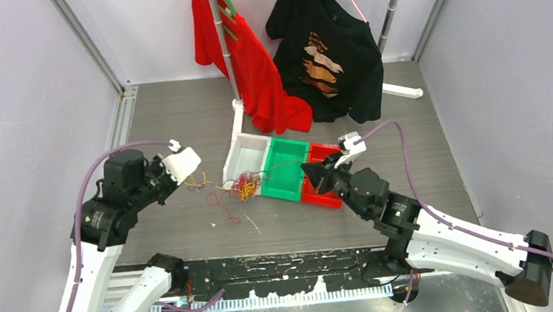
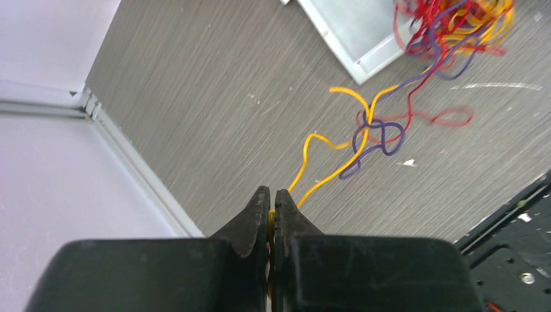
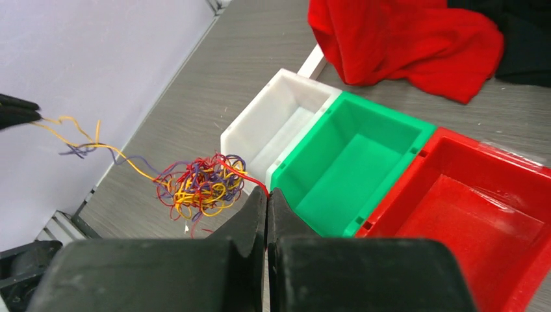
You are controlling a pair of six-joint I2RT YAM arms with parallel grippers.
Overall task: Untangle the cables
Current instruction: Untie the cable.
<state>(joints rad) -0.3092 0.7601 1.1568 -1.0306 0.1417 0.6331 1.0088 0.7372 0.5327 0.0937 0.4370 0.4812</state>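
The cables (image 1: 240,186) form a tangled ball of thin red, yellow and purple wires (image 3: 198,185) held up between my grippers, over the front edge of the white bin. My left gripper (image 2: 273,197) is shut on a yellow cable (image 2: 338,170) that runs out toward the tangle (image 2: 455,26), with a purple wire (image 2: 380,140) looped around it. My right gripper (image 3: 267,193) is shut on a red cable (image 3: 250,180) that leads straight from the ball. In the top view the left gripper (image 1: 184,173) sits left of the tangle and the right gripper (image 1: 309,170) over the bins.
A white bin (image 1: 247,158), a green bin (image 1: 284,169) and a red bin (image 1: 319,176) stand side by side. Behind them a red shirt (image 1: 251,68) and a black shirt (image 1: 332,53) hang from a rack pole (image 1: 223,51). Loose red wire (image 1: 221,206) hangs in front.
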